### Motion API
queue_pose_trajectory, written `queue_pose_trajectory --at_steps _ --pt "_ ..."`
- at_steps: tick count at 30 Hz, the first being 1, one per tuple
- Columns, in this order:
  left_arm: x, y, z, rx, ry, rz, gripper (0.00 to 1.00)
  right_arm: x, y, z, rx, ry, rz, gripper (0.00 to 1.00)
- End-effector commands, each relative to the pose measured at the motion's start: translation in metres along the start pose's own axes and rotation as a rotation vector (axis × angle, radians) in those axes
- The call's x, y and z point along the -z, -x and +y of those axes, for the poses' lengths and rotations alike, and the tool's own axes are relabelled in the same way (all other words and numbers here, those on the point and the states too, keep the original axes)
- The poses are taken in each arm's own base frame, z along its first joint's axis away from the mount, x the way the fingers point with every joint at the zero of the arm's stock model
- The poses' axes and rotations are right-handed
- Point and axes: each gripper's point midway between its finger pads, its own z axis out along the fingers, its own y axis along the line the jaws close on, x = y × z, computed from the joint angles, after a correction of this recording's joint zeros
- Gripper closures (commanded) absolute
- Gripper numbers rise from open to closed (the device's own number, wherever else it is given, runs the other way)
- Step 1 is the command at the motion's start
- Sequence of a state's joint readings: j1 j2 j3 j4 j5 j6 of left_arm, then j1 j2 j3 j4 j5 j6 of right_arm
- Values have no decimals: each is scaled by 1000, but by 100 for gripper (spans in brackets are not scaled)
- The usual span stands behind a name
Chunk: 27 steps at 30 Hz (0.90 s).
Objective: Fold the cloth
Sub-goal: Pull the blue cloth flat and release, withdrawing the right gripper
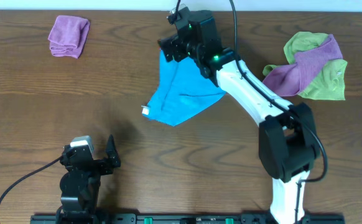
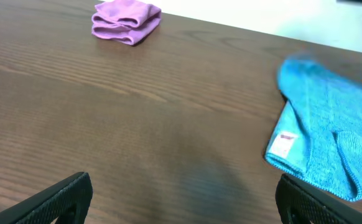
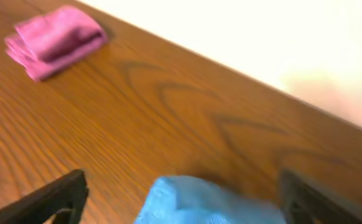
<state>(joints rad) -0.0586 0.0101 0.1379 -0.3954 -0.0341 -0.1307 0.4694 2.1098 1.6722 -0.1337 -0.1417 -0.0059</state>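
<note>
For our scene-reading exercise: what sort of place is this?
Probably a robotics lab bench: a left arm and right arm at a wooden table, with the blue cloth and a folded purple cloth on it.

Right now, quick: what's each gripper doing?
Left gripper: open, holding nothing.
Right gripper: open over the cloth, not gripping it.

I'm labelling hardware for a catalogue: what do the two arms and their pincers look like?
The right arm has white links, black joints, green lights near the wrist and a black cable. The left arm is black, with a silvery block on top and a trailing black cable. The left pincer and right pincer have black fingers.
</note>
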Motion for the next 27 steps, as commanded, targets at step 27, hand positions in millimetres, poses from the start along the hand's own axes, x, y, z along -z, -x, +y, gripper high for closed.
queue_pose_trajectory --at_steps 27 --pt "-3 -8 6 0 27 15 5 16 -186 24 204 218 668 35"
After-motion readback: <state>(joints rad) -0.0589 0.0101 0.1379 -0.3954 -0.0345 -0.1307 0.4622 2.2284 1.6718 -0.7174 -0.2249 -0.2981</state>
